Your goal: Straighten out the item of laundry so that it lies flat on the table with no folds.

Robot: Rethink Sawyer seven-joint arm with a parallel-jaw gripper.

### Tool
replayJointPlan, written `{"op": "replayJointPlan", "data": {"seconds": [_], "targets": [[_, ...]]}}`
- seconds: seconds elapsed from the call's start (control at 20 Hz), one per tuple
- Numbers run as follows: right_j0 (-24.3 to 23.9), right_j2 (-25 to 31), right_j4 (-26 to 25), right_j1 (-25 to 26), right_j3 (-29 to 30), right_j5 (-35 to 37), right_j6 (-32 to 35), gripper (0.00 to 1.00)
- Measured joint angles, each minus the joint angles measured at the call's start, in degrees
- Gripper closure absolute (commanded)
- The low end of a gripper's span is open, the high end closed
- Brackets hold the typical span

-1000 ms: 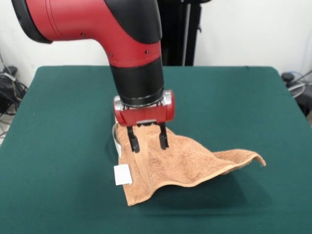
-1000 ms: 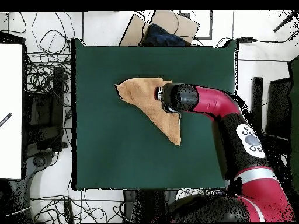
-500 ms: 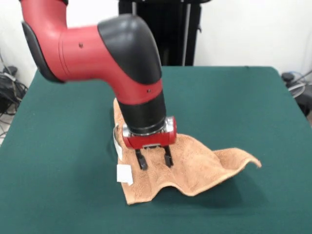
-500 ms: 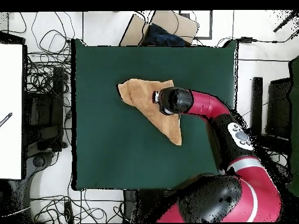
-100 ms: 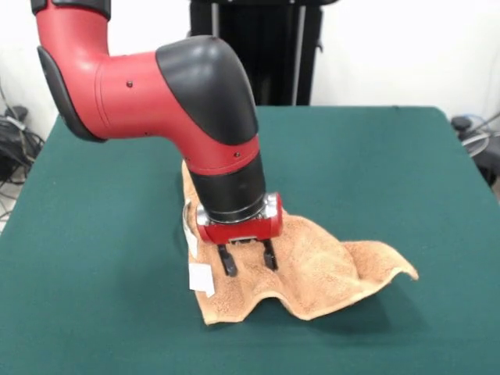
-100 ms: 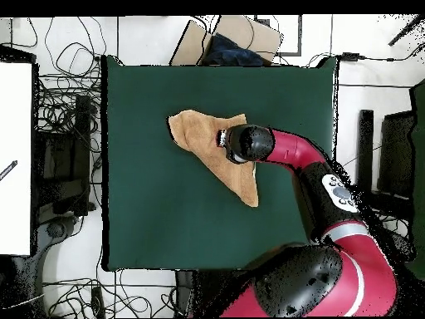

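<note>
The item of laundry (image 5: 312, 262), an orange-tan terry towel, lies rumpled on the green table (image 5: 94, 234). Its right corner (image 5: 398, 269) curls up off the cloth and casts a shadow. A white tag (image 5: 201, 279) hangs at its left edge. My gripper (image 5: 248, 264) is open, with both fingertips down on the towel's left part and nothing pinched between them. From above, the towel (image 6: 199, 134) shows as a folded, roughly triangular shape tapering to a point (image 6: 249, 198). The arm's black wrist (image 6: 246, 143) hides the gripper there.
The table (image 6: 149, 208) is much larger than the towel. Tangled cables (image 6: 70, 108), a white board (image 6: 15, 158) and a cardboard box (image 6: 241, 37) lie off the table's edges.
The gripper has come down and toward the table's front edge onto the towel, and the arm's elbow has swung lower. The towel's raised right corner has shifted slightly.
</note>
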Motion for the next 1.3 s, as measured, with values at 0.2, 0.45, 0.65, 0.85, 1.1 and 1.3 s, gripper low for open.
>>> {"op": "replayJointPlan", "data": {"seconds": [0.2,0.45,0.65,0.85,1.1,1.3], "targets": [[-0.13,-0.01,-0.01,0.26,0.01,-1.14,0.0,1.0],[-0.14,-0.01,0.0,0.32,0.03,-1.42,0.0,1.0],[-0.11,-0.04,-0.04,0.08,0.21,-1.46,0.0,1.0],[-0.05,-0.06,-0.07,-2.14,1.18,-0.97,0.0,1.0],[0.04,-0.08,-0.02,-7.23,1.11,4.78,0.0,1.0],[-0.05,-0.08,-0.04,-10.1,0.63,8.85,0.0,1.0]]}}
